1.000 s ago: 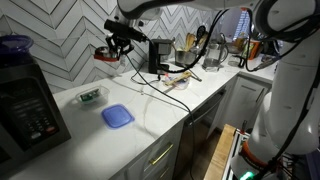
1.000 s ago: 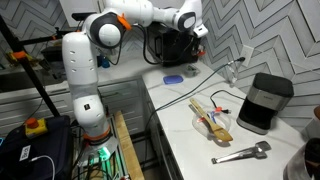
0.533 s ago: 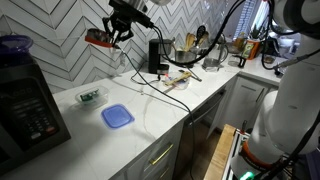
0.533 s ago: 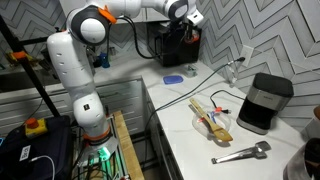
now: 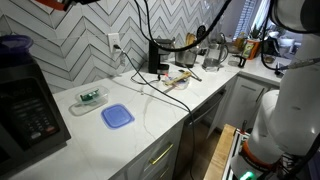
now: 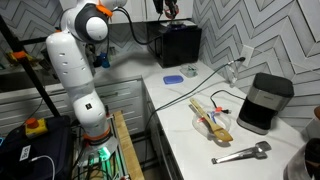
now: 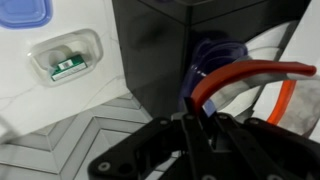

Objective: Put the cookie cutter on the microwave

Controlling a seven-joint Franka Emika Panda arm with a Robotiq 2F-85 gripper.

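Note:
The red cookie cutter (image 7: 250, 76) is a thin ring pinched by its rim in my gripper (image 7: 190, 112), which is shut on it. The black microwave (image 7: 165, 50) lies below the cutter in the wrist view. In both exterior views the gripper (image 5: 58, 3) (image 6: 168, 6) is high at the top edge of the frame, above the microwave (image 5: 25, 108) (image 6: 180, 42), and is mostly cut off. The cutter hangs in the air well above the microwave's top.
A blue bowl-like object (image 5: 14, 45) (image 7: 212, 55) stands on the microwave's top. A flat blue square lid (image 5: 117, 116) (image 7: 24, 12) and a white tray holding a small green item (image 5: 90, 96) (image 7: 68, 62) lie on the white counter (image 5: 150, 130). Utensils, a coffee maker and cables crowd the counter's far end.
The gripper has risen with the red cutter and swung from beside the wall outlet towards the microwave. It is now at the top edge of both exterior views.

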